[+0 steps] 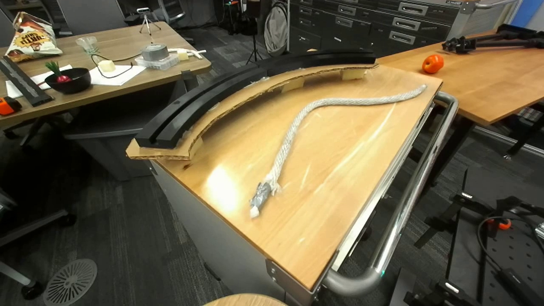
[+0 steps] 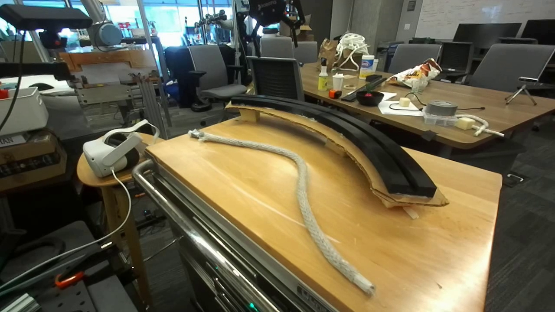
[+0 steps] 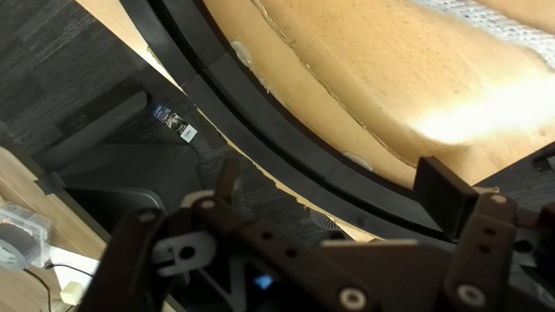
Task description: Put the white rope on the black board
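Although the white rope (image 2: 302, 186) lies near the black board (image 2: 349, 130) (a grooved arc resting on cardboard (image 3: 299, 95)), the two are apart: the rope bends loosely across the table (image 2: 416, 251), frayed beside grey wrapping (image 1: 260, 193) at one end. The fingers (image 3: 444, 195) stand wide apart in the wrist view, released.

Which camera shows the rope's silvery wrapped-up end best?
The wrapped end shows best in an exterior view, near the camera with its grey wrap clear. From farther off, in an exterior view, that end looks small. The wrist view shows only part of the white rope, not this end.
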Robot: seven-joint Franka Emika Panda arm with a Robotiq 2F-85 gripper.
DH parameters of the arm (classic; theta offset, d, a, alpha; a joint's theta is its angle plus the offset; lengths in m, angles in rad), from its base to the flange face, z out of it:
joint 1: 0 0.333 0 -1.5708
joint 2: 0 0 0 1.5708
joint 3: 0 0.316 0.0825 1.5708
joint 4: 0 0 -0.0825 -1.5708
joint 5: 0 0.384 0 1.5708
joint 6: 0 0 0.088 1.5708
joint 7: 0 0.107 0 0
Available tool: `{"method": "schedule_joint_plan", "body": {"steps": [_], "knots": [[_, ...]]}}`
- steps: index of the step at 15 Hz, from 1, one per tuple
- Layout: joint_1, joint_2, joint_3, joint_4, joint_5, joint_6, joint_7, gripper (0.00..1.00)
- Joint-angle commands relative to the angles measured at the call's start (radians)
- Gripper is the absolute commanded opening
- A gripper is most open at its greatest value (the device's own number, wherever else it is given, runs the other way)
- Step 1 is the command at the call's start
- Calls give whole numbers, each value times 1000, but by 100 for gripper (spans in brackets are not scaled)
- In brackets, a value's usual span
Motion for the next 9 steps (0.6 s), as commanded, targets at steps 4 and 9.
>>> {"method": "schedule_joint_plan", "body": {"steps": [4,9], "knots": [[10,50,28,37,-91,60,-92,100],[27,152,68,117,-140,235,-188,100]]}}
